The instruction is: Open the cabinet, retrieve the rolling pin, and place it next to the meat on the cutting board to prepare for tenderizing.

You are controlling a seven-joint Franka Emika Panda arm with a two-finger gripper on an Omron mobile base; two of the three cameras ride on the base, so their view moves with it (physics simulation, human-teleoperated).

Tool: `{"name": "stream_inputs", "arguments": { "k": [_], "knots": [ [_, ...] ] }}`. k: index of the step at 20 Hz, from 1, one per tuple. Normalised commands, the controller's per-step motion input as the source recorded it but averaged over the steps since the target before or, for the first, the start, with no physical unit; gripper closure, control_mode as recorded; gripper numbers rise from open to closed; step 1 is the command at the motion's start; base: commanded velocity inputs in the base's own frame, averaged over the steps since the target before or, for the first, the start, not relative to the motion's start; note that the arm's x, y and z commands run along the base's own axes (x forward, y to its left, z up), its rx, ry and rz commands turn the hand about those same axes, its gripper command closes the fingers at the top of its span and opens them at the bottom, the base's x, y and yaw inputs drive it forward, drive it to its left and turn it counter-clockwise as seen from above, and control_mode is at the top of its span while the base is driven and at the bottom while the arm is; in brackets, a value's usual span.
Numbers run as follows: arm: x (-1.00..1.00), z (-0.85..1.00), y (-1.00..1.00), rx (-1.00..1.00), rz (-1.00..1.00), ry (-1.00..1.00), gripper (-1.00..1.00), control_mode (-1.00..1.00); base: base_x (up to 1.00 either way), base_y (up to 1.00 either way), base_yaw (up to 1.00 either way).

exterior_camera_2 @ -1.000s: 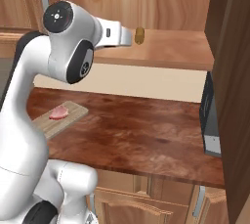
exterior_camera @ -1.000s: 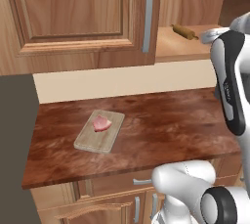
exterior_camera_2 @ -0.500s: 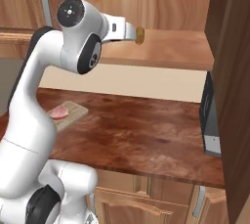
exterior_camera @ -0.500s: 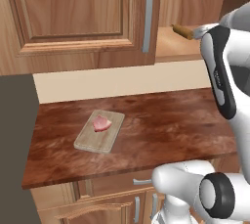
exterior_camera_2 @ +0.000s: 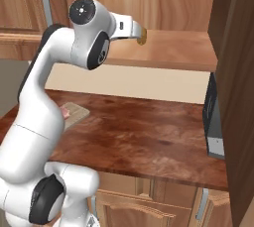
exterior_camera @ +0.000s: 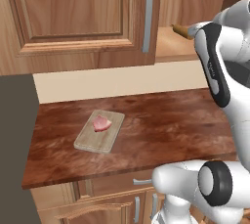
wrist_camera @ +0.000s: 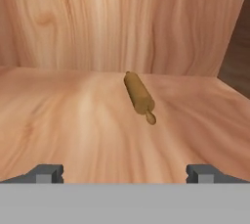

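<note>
The cabinet stands open, its door [exterior_camera_2: 237,72] swung out on the right. On its wooden shelf [wrist_camera: 73,120] lies the rolling pin [wrist_camera: 139,96], slanted, one knobbed end toward me. My gripper [wrist_camera: 124,171] is open at the shelf's front edge, well short of the pin, with nothing between its fingertips [wrist_camera: 46,173]. From the base views one end of the rolling pin [exterior_camera_2: 142,35] [exterior_camera: 180,31] pokes out past my hand. Below on the countertop, the meat [exterior_camera: 101,123] rests on the cutting board [exterior_camera: 93,142], far to the left.
A neighbouring cabinet door [exterior_camera: 73,17] with a long grey handle [exterior_camera: 149,17] is closed to the left of the open shelf. A dark upright object [exterior_camera_2: 214,117] stands at the counter's right end under the open door. Low cabinets run below the dark reddish countertop [exterior_camera: 161,130].
My arm has swung up and in toward the open shelf, bringing the hand closer to the rolling pin. The jaws stayed open; pin, board and meat have not moved.
</note>
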Motion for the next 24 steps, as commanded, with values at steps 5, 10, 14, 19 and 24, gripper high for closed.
{"name": "stream_inputs", "arguments": {
  "k": [5,10,14,19,24],
  "knots": [
    [0.28,-0.04,-0.07,0.00,0.02,0.00,-1.00,-1.00,0.00,0.00,0.00],
    [0.27,-0.06,-0.10,0.00,0.02,0.00,-1.00,-1.00,0.00,0.00,0.00],
    [0.23,-0.07,-0.09,0.00,0.01,0.00,-1.00,-1.00,0.00,0.00,0.00],
    [0.19,-0.07,-0.07,0.00,0.01,0.00,-1.00,-1.00,0.00,0.00,0.00],
    [0.21,-0.07,-0.06,0.00,0.01,0.00,-1.00,-1.00,0.00,0.00,0.00]
  ]
}}
